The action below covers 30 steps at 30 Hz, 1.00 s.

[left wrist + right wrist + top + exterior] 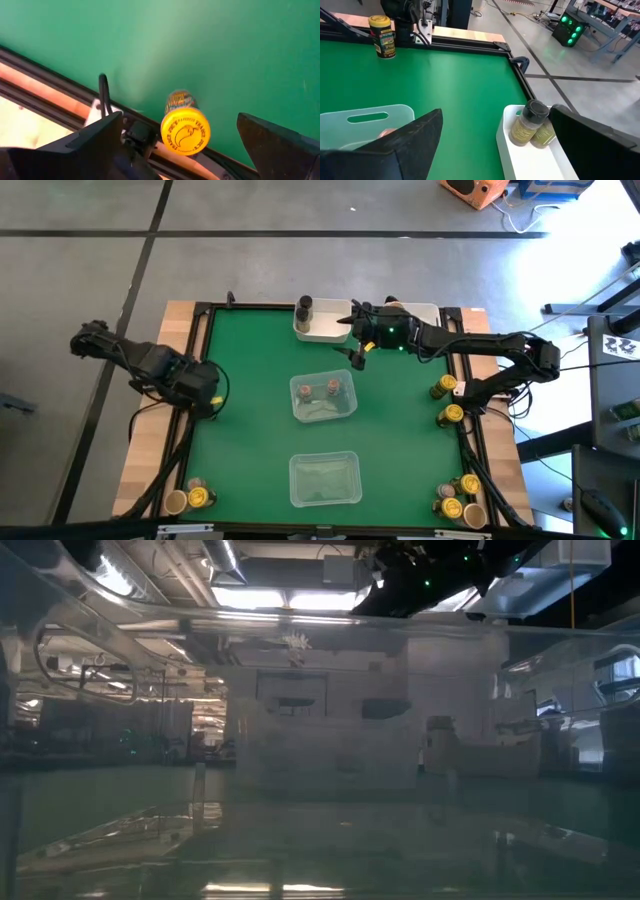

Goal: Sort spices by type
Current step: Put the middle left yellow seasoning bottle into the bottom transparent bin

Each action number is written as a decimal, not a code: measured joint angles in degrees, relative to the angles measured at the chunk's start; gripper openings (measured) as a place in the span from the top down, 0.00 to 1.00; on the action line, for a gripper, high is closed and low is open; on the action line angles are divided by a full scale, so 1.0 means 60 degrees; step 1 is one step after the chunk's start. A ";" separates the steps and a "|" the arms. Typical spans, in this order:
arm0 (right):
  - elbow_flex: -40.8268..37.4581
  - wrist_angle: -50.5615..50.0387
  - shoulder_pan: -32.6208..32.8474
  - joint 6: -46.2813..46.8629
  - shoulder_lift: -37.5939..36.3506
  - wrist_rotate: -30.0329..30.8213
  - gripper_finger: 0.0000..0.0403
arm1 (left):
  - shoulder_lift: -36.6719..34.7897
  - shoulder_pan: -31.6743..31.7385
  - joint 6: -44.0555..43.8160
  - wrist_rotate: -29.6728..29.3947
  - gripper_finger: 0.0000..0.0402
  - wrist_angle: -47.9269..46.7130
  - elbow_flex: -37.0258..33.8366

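Inside the middle clear tray (323,412) sit two red-topped jars (319,389), while both grippers (352,352) hang wide open, empty.

Table mat (250,440): matt green, smooth, cloth-like. Table border (145,450): bare light wood, black metal-looking rails along it. Trays (324,480): clear plastic, slightly frosted. Bin (540,162): white plastic, smooth, faint sheen. Yellow jar lid (185,131): glossy plastic, embossed; paper-looking label below. Dark-lidded jar (529,122): clear-walled, matt grey cap.
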 joint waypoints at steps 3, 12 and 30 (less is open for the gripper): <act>0.0000 0.0033 0.0000 -0.0003 0.0000 0.0000 0.08 | -0.0354 -0.0232 -0.0423 0.0211 0.07 0.0099 -0.0573; 0.0000 0.0037 0.0000 0.0000 0.0000 0.0004 0.08 | -0.0051 -0.0751 -0.0056 0.0569 0.07 0.0866 -0.1392; 0.0000 0.0030 0.0000 0.0189 -0.0004 0.0463 0.08 | 0.1888 -0.0950 0.1423 0.0731 0.11 0.0709 -0.1402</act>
